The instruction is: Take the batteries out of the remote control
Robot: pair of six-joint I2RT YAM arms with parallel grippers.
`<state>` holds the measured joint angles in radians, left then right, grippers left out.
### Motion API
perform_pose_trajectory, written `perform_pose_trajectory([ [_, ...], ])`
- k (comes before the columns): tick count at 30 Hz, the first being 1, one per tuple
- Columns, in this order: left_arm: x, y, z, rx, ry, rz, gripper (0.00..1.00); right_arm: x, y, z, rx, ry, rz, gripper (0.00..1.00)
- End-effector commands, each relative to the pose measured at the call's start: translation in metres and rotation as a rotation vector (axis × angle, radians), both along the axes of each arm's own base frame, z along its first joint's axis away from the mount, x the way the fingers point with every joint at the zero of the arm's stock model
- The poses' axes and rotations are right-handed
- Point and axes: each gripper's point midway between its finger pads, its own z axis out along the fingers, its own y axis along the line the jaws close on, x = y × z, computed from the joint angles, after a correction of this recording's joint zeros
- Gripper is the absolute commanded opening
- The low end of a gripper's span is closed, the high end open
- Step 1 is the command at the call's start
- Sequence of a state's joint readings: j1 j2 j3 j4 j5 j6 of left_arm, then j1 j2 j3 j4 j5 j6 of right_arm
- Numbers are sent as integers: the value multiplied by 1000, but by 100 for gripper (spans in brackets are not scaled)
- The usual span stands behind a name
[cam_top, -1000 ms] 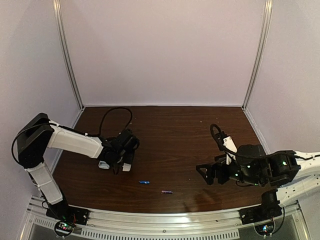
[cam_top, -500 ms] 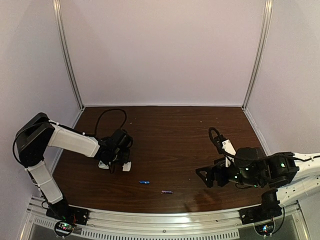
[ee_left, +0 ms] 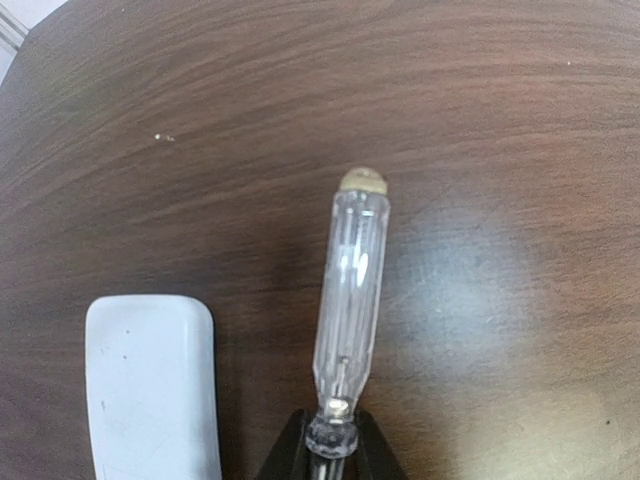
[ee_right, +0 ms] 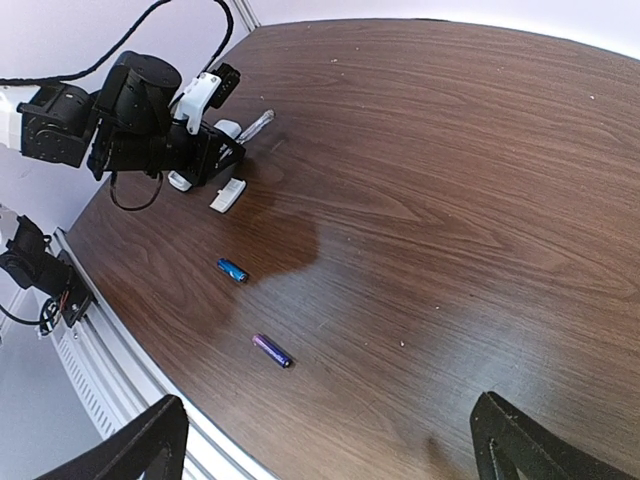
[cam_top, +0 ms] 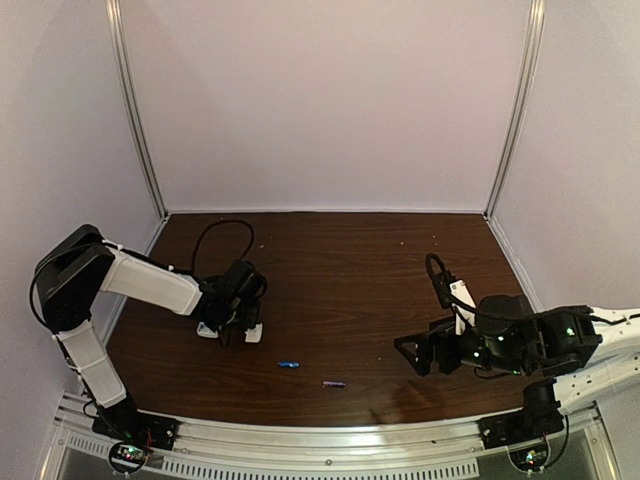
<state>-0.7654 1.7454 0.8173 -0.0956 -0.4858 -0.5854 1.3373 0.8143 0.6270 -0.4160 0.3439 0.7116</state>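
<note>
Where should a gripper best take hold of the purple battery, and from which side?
Probably at its middle, from straight above, closing across its thin width. The purple battery lies flat on the table, apart from the blue battery, so its long sides are free.

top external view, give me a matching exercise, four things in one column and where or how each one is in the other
Things
1. blue battery
2. purple battery
3. clear tool
4. right gripper

Place or state
a. open, holding nothing
b. gripped at one end by the left gripper
c. lying nearest the front edge of the table
d. lying just left of the purple one, slightly farther back

Pairs: 1-d, 2-c, 3-b, 4-a
</note>
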Motion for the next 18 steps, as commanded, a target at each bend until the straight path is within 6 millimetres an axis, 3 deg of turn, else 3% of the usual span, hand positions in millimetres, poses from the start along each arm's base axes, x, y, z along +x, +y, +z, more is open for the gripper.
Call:
perform_pose_trajectory([
  [1, 10, -3, 0, -16, -25, 9, 18, 0, -4, -6, 0, 13, -7, 100],
  [11, 10, -5, -1, -21, -20, 7, 24, 0, -3, -6, 0, 13, -7, 100],
  [15, 10, -9, 5, -38, -31, -21, 35, 0, -3, -6, -2, 9, -3, 100],
  [18, 10, -9, 21, -54, -64, -35, 45, 0, -2, -5, -1, -1, 3, 100],
])
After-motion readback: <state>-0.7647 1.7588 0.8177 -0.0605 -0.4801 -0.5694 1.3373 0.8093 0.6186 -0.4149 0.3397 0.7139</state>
